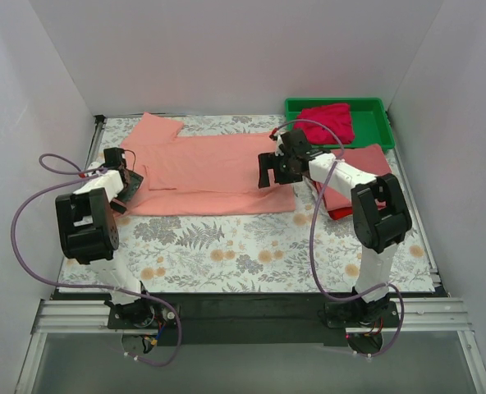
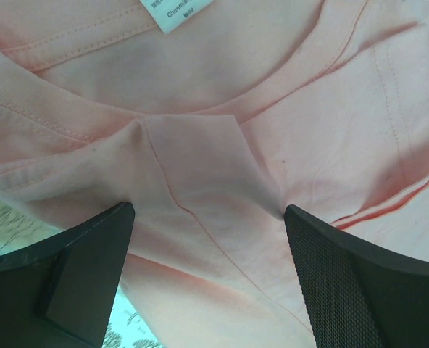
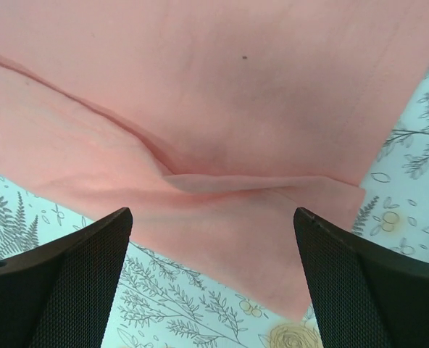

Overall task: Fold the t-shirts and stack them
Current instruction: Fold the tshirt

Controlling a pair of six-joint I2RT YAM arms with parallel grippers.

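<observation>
A light salmon-pink t-shirt [image 1: 210,168] lies spread across the floral cloth, partly folded along its length. My left gripper [image 1: 126,185] hovers open over its collar end; in the left wrist view the gripper [image 2: 207,210] straddles the neckline [image 2: 272,90] below the white label [image 2: 178,14]. My right gripper [image 1: 269,172] is open over the hem end, where in the right wrist view the gripper [image 3: 211,214] stands above a folded-over hem corner [image 3: 272,185]. A folded dusty rose t-shirt [image 1: 368,160] lies at the right on a red one [image 1: 341,213]. A crumpled magenta t-shirt [image 1: 329,121] sits in the tray.
The green plastic tray [image 1: 374,123] stands at the back right corner. The floral tablecloth [image 1: 226,246] covers the table, bounded by white walls on three sides. The folded stack lies under my right arm's forearm [image 1: 341,172].
</observation>
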